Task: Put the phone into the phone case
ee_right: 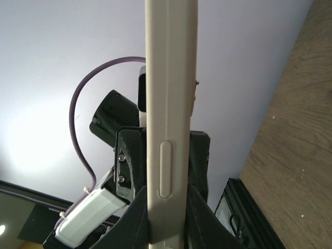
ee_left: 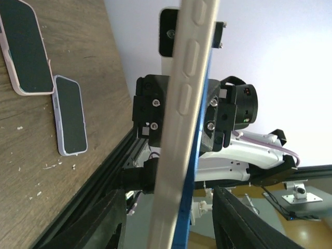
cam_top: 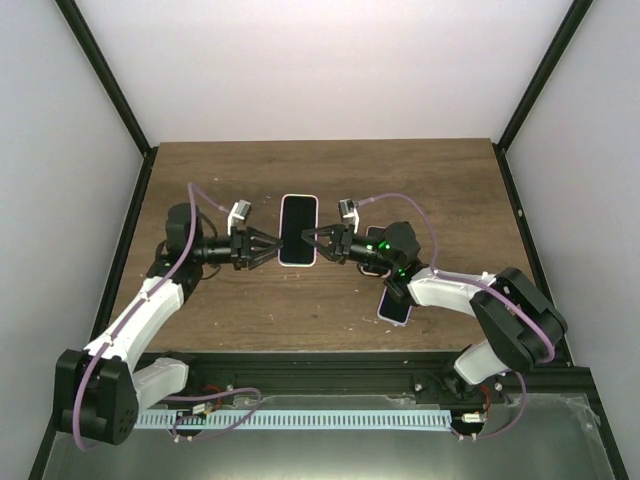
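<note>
A cream phone case (cam_top: 298,230) with a dark-screened phone in it is held above the table between both grippers. In the right wrist view the case (ee_right: 166,104) is edge-on, and my right gripper (ee_right: 167,218) is shut on it. In the left wrist view the case (ee_left: 184,104) shows a blue phone edge (ee_left: 199,171) along one side. My left gripper (ee_left: 168,207) is open, with its fingers (ee_left: 98,218) wide on either side of the case and not touching it. In the top view the left gripper (cam_top: 268,247) and the right gripper (cam_top: 318,240) flank the case.
Two other phones lie on the wooden table (cam_top: 440,190): a pink-cased one (ee_left: 26,49) and a lilac one (ee_left: 70,115), the latter near the front edge under my right arm (cam_top: 395,305). A black rail (cam_top: 350,370) runs along the near edge.
</note>
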Robot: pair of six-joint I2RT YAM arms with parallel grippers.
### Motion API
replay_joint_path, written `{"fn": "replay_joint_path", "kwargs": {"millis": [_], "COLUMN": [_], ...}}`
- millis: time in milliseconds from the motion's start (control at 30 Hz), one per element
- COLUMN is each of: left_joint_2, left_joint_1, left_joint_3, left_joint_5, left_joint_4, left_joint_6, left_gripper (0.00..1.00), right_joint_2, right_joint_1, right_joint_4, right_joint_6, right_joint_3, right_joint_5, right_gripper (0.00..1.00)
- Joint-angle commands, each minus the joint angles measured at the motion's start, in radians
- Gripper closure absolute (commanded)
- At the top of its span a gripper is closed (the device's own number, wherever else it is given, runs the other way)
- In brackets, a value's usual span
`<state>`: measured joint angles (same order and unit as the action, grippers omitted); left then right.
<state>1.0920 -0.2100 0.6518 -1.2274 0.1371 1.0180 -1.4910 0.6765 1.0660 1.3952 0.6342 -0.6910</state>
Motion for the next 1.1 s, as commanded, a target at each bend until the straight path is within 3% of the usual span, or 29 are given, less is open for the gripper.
{"fn": "replay_joint_path", "kwargs": {"millis": [0, 133, 233, 367, 467, 633, 733, 800, 900, 1067], "left_joint_2": [-0.002, 0.004, 0.011, 0.023, 0.028, 0.017, 0.022, 0.026, 0.035, 0.042], "left_joint_1": [-0.016, -0.022, -0.023, -0.023, -0.023, -0.024, -0.035, -0.054, -0.094, -0.109], "left_joint_3": [-0.006, 0.004, 0.048, 0.115, 0.128, 0.107, 0.063, 0.023, -0.006, -0.011], "left_joint_5": [-0.023, -0.015, 0.015, 0.064, 0.068, 0.061, 0.033, 0.02, 0.036, 0.072], "left_joint_4": [-0.006, -0.046, -0.186, -0.366, -0.381, -0.333, -0.232, -0.129, -0.054, -0.04], "left_joint_6": [-0.025, -0.061, -0.16, -0.277, -0.284, -0.229, -0.127, -0.047, 0.006, 0.016], "left_gripper": [0.57, 0.89, 1.0, 1.0, 1.0, 0.76, 0.56, 0.53, 0.52, 0.82], "right_joint_2": [0.031, 0.032, 0.044, 0.064, 0.077, 0.097, 0.107, 0.106, 0.095, 0.09], "right_joint_1": [-0.002, -0.002, -0.002, -0.002, -0.002, -0.002, -0.002, -0.002, -0.002, -0.002], "right_joint_4": [0.025, 0.016, -0.028, -0.083, -0.105, -0.133, -0.14, -0.133, -0.124, -0.127], "right_joint_6": [-0.03, -0.036, -0.059, -0.088, -0.101, -0.118, -0.123, -0.118, -0.106, -0.104], "right_joint_3": [0.053, 0.055, 0.055, 0.053, 0.054, 0.058, 0.048, 0.046, 0.058, 0.056], "right_joint_5": [0.057, 0.063, 0.066, 0.075, 0.077, 0.084, 0.11, 0.127, 0.131, 0.14], "right_gripper": [0.88, 0.87, 0.84, 0.82, 0.87, 0.89, 0.9, 0.9, 0.9, 0.9]}}
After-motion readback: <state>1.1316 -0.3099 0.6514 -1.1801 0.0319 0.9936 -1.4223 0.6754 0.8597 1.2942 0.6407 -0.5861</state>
